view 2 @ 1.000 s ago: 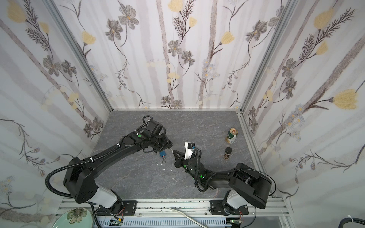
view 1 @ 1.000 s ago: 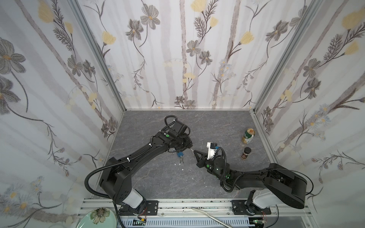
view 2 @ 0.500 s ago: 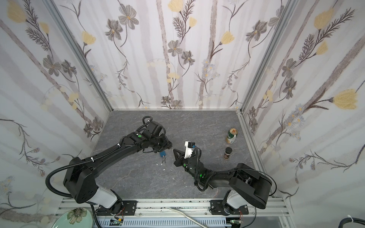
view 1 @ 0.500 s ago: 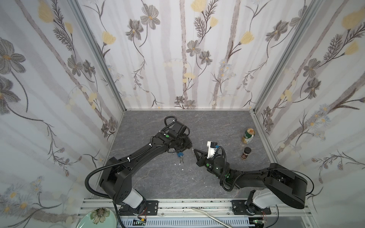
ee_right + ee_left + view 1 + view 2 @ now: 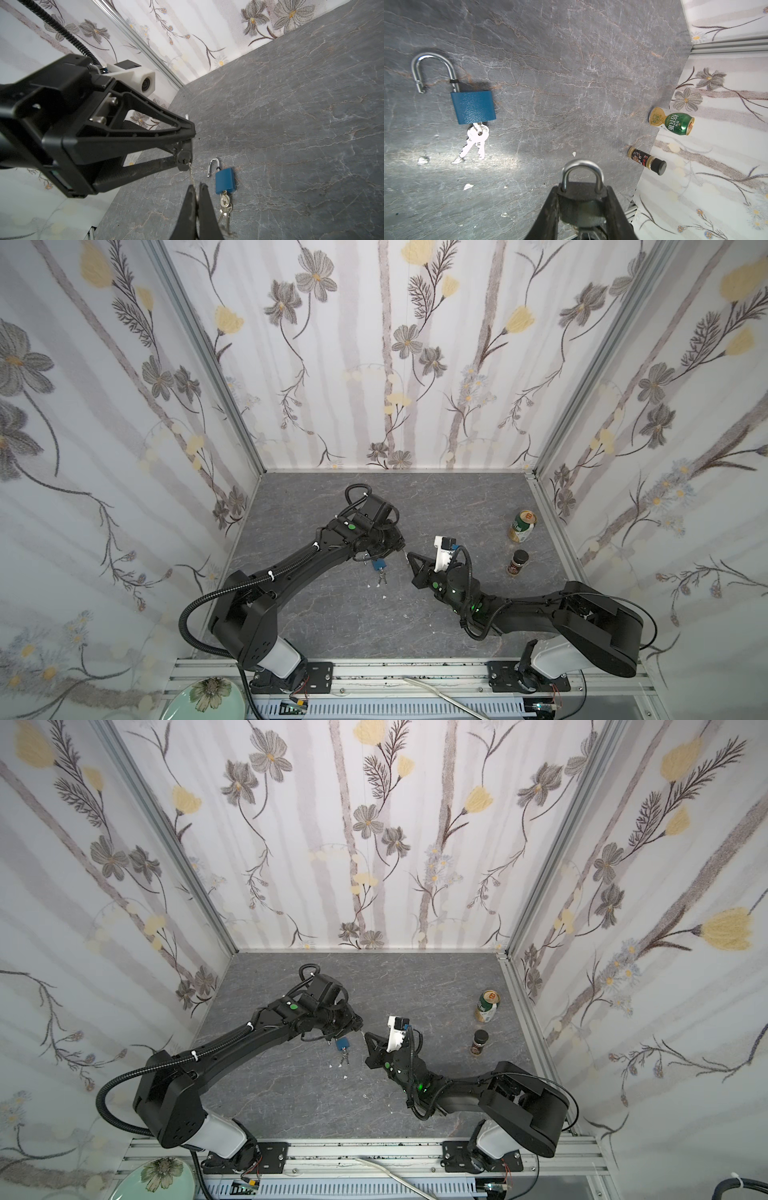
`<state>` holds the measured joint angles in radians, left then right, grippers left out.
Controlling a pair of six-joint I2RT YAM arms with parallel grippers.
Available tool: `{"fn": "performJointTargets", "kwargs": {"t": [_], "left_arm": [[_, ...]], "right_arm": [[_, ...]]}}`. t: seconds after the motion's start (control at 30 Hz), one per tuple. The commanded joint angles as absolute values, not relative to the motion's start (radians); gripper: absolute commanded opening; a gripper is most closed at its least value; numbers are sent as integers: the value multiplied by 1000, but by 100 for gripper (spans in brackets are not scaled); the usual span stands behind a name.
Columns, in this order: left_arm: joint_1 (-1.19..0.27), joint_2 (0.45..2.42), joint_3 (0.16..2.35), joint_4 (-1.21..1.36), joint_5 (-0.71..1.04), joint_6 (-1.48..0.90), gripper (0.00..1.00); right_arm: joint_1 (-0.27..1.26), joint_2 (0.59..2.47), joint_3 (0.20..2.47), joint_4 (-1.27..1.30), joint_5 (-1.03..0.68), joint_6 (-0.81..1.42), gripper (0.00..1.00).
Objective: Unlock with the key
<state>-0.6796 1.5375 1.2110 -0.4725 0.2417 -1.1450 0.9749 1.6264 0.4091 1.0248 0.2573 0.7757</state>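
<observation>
Spotting the blue metal padlock lying open on the grey tabletop. Clamping the black silver-shackled padlock in the left gripper near it. Pinching the thin silver key in the closed right gripper, tip touching that lock's base.

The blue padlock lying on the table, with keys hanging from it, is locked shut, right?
No. The blue padlock lies on the table with its keys in it, but its shackle is open; the left wrist view shows this.
</observation>
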Motion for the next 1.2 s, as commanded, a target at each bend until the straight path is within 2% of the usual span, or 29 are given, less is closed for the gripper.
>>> {"fn": "performJointTargets", "kwargs": {"t": [0.0, 0.4, 0.73, 1.17], "left_arm": [[-683, 1535, 1204, -459, 293, -1163, 18], [-691, 1533, 1191, -465, 267, -1183, 16], [-694, 1509, 1188, -448, 229, -1232, 13], [-696, 1508, 1175, -436, 242, -1237, 12]], "right_arm": [[972, 1627, 428, 1053, 273, 769, 0], [974, 1612, 458, 1003, 321, 785, 0], [1027, 1684, 468, 1079, 328, 848, 0], [1031, 1691, 458, 1133, 350, 867, 0]]}}
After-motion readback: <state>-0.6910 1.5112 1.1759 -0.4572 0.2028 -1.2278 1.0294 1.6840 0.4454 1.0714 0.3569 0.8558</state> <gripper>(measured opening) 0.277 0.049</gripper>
